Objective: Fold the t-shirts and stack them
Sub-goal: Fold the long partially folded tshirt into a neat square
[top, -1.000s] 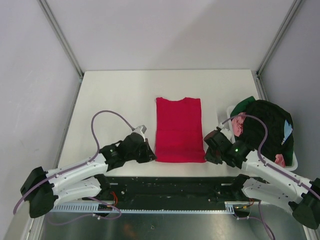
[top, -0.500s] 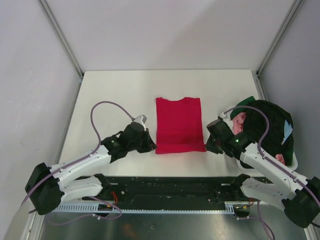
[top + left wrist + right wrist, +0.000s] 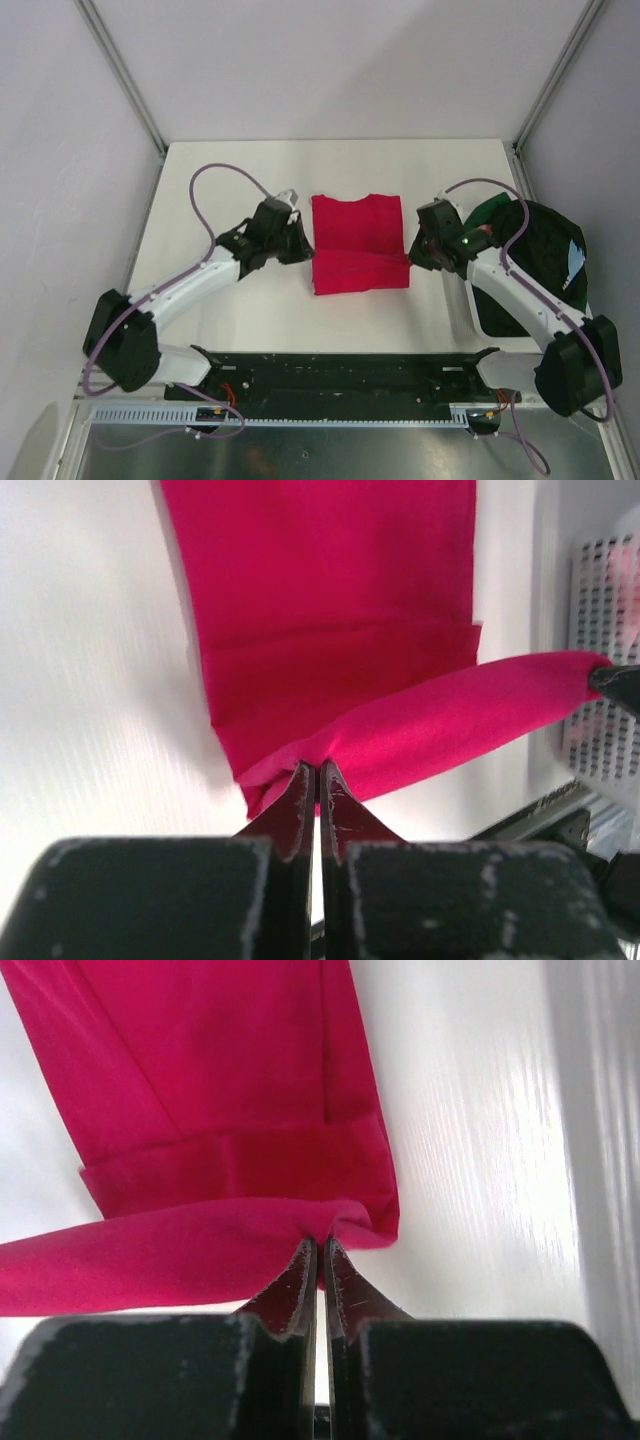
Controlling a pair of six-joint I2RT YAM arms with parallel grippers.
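Nearest to me, my left gripper has its two black fingers pressed together on the left corner of the hem of the red cotton t-shirt, the cloth caught right at the tips in the left wrist camera. My right gripper is clamped the same way on the right hem corner. The two sit at 9 and 3 o'clock of the shirt, and the hem hangs stretched between them, raised off the white table and carried over the shirt's middle. The near edge at 6 o'clock is therefore a soft fold. Beyond the raised hem, the collar end lies flat toward 12 o'clock, around the table's centre. At 3 o'clock, past my right arm, the white perforated plastic basket holds a heap of dark green and black clothing.
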